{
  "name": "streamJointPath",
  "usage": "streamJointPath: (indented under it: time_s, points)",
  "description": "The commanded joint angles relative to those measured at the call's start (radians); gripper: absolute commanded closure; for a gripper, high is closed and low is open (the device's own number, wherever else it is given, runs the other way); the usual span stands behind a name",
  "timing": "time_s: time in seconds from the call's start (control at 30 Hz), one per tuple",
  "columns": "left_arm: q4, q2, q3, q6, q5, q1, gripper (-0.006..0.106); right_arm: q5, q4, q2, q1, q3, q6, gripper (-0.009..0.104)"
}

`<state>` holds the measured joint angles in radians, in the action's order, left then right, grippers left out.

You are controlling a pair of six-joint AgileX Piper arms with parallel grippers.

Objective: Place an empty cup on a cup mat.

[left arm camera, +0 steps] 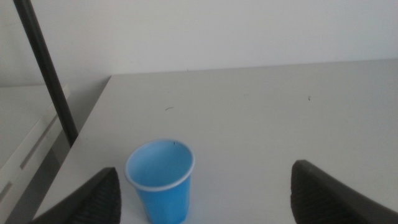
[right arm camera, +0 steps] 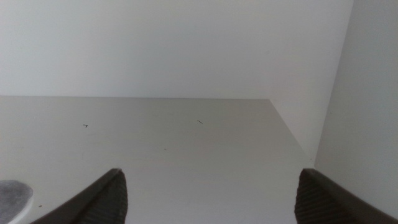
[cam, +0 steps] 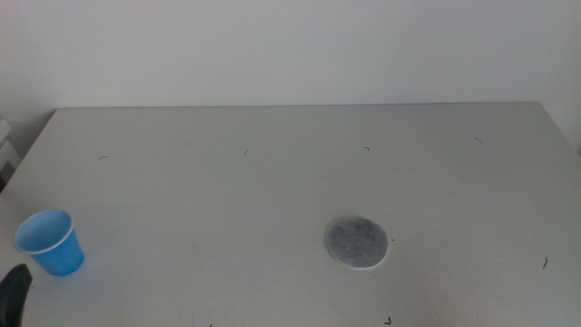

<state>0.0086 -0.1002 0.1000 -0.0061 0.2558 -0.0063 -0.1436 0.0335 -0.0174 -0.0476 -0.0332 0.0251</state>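
Desk (cam: pixel 272 182) surface, pale grey and flecked with small dark marks, carries everything here, and the cup mat (cam: pixel 356 242) serves as the landmark. Far to the left of the cup mat, near the desk's left edge, stands the cup (cam: pixel 51 242) — bright blue, upright, with a thin white rim and nothing visible inside its lighter blue interior. It is well apart from the cup mat, with bare desk between them. Just left of and below the cup in the middle view, a dark tip of the left gripper (cam: pixel 13 292) shows at the picture's lower-left corner. In the left wrist view the left gripper (left arm camera: pixel 205 199) has its jaws spread wide, and the cup (left arm camera: pixel 160 180) stands close ahead, nearer one jaw than the other and not touched by either. A dark slanted post (left arm camera: pixel 46 68) rises beyond the desk's side edge in that view. The cup mat itself lies flat — a round mottled grey disc with a pale edge. To its right, the right gripper (right arm camera: pixel 208 199) is out of the middle view; its wrist view shows wide-open jaws holding nothing, with a sliver of the cup mat (right arm camera: pixel 13 194) at the picture's edge.
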Motion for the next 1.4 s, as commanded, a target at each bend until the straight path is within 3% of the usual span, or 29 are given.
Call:
streamJointPath:
  time_s: [0.0,0.47,0.8,1.37]
  points:
    - [-0.009,-0.079,0.095,-0.019,-0.084,-0.005,-0.005,0.078,0.009,-0.019,-0.001,0.012,-0.008,0.001]
    - [-0.009,-0.512,0.597,-0.021,0.215,-0.005,-0.005,0.078,0.009,-0.019,-0.001,0.012,-0.008,0.001]
    - [-0.009,-0.67,0.904,-0.021,0.48,-0.005,-0.005,0.078,0.009,-0.019,-0.001,0.012,-0.008,0.001]
    - [0.005,-0.698,0.958,-0.02,0.558,-0.005,-0.005,0.078,0.009,-0.019,-0.001,0.012,-0.008,0.001]
